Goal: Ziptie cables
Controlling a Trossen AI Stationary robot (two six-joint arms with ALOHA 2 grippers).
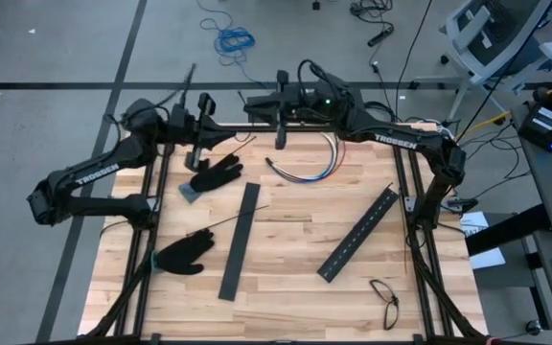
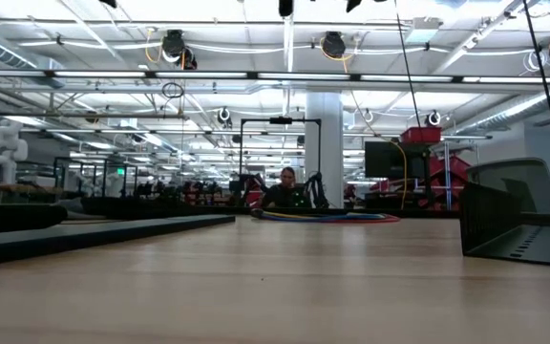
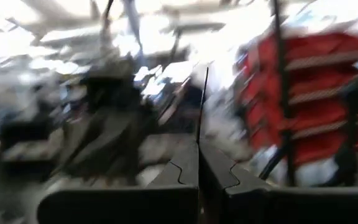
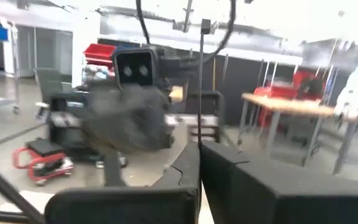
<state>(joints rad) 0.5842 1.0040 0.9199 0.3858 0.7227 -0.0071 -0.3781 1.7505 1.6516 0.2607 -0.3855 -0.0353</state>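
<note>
Flat slotted black bars [image 1: 241,240] on wood-plank table [image 1: 286,287]; curved thin cables [image 1: 307,171]; both grippers closed, each pinching thin ziptie [image 4: 201,81].

One camera hangs above me and looks straight down on the whole bench [image 1: 286,278], with my left arm on the picture's left and my right arm on its right. A second sits at bench-top height, looking level across the wood into the room behind; the cables [image 2: 323,217] lie far down its view, and the overhead view shows them too at the far edge. Each wrist camera looks forward along its own closed gripper, left gripper [image 3: 199,163] and right gripper [image 4: 200,163], out into the room beyond the bench.
</note>
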